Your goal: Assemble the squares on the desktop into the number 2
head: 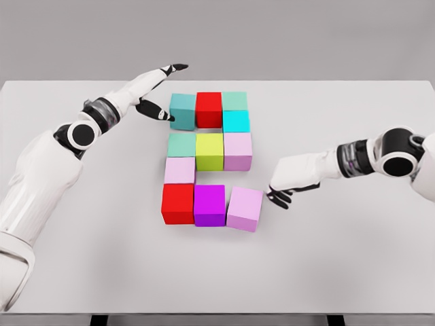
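On the white worktop (340,272), coloured cubes lie in the shape of a 2. Far row, left to right: teal cube (182,111), red cube (209,109), green cube (234,101). Just nearer, below the green one, sits a cyan cube (236,121). Middle row: a second green cube (181,144), yellow-green cube (209,151), lilac cube (237,150). At the left below it is a pale pink cube (179,170). Near row: a second red cube (178,203), purple cube (210,205) and a second lilac cube (245,208), which is turned slightly askew against its neighbours.

Left hand (155,92) is at the far left of the shape, fingers spread and holding nothing, one dark fingertip touching or just beside the teal cube's left face. Right hand (291,178) rests low just right of the askew lilac cube, its dark fingers (279,198) curled down close to the cube's right side, gripping nothing; actual contact cannot be told.
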`<state>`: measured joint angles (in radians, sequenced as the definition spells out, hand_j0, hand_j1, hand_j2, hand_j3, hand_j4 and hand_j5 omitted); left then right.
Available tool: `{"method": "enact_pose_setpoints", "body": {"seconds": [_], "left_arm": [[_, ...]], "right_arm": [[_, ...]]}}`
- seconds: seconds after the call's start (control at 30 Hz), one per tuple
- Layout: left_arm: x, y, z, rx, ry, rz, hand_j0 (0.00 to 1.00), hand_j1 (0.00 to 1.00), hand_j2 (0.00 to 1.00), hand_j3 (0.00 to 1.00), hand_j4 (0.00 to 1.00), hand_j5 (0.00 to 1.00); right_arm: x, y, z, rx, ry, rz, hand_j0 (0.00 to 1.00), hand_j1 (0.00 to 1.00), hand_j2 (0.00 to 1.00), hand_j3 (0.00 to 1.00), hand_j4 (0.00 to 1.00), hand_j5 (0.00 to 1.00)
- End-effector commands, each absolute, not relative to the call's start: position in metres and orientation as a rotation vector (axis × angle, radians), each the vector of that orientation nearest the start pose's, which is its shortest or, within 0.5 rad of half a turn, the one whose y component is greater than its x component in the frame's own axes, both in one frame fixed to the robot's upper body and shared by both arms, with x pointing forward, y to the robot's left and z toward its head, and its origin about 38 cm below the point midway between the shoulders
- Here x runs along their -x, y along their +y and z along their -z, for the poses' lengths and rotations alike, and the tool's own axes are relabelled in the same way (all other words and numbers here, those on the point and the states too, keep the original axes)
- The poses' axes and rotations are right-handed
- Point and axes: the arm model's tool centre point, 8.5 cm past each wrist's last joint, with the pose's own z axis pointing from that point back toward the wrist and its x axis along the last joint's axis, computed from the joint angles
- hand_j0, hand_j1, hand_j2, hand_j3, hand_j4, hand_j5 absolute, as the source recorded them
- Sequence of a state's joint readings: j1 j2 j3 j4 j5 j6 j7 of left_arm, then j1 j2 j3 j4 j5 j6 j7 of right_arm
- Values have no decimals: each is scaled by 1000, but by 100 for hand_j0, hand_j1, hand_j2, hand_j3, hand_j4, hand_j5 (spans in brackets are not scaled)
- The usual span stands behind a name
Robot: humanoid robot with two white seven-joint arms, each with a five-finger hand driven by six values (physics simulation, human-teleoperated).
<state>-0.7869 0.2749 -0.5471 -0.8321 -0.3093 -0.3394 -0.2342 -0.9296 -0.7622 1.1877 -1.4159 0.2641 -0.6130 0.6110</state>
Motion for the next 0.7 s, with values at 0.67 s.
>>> {"method": "enact_pose_setpoints", "body": {"seconds": [0.67], "left_arm": [[-543,211,-154,-268,-1601,1228,100,100,100,100,100,100]], "right_arm": [[-407,-211,-151,100,1510,3217,19,19,19,19,19,19]]}}
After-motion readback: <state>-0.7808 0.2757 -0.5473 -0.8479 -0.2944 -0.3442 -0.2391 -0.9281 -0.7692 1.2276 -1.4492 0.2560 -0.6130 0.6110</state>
